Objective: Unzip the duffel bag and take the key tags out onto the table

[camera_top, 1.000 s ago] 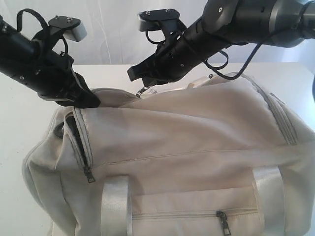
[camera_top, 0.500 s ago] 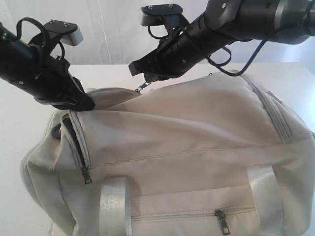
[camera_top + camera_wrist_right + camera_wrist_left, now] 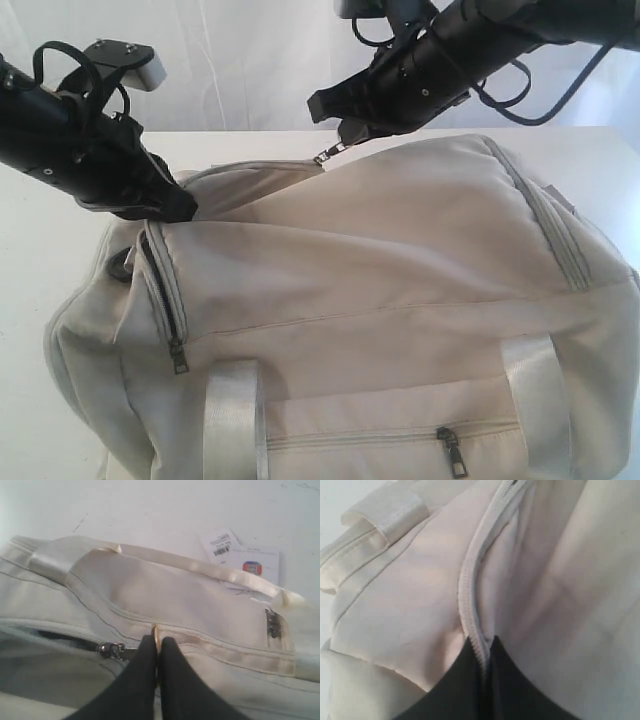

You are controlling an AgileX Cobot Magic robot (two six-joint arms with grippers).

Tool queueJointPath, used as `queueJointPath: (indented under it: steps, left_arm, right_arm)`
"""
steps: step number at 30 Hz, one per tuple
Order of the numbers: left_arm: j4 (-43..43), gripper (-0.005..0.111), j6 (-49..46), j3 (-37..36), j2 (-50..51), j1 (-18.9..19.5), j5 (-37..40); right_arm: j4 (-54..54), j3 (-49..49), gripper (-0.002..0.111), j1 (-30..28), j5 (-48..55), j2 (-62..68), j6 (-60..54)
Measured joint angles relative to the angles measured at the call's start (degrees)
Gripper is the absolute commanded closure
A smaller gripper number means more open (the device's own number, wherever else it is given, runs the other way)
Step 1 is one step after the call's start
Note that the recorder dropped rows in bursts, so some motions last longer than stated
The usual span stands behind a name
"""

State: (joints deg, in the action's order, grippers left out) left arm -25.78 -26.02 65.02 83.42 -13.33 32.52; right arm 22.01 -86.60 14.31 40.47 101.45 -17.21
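exterior view: the duffel bag [image 3: 380, 280] fills the lower frame, sitting on the white table [image 3: 40, 250]. the left hand [image 3: 178, 205], left of centre, is pinched shut on the bag's top fabric. the right hand [image 3: 343, 130], upper centre, is nipped shut on the pull ring [image 3: 324, 157]. that's a thin grip, and my worry is the ring slipping free, or the whole bag lifting instead of unzipping if the left pinch gives.

left wrist view: black fingers [image 3: 460, 680] are clamped on the zipper tape, and the zipper runs off the top edge.

right wrist view: the slider [image 3: 112, 650] sits lower left with a short dark gap beside it. there are paper labels [image 3: 240, 555] on the table, upper right. the key tags aren't visible anywhere; presumably they're inside.
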Motion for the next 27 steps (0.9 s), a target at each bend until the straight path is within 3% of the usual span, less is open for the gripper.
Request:
queueJointPath:
  steps: [27]
  left_arm:
    - [-1.53, 0.106, 0.0, 0.0, -0.18, -0.1, 0.13]
  right_arm:
    - [-14.73, 0.0, 0.108, -11.81, 9.12, -9.21, 7.13]
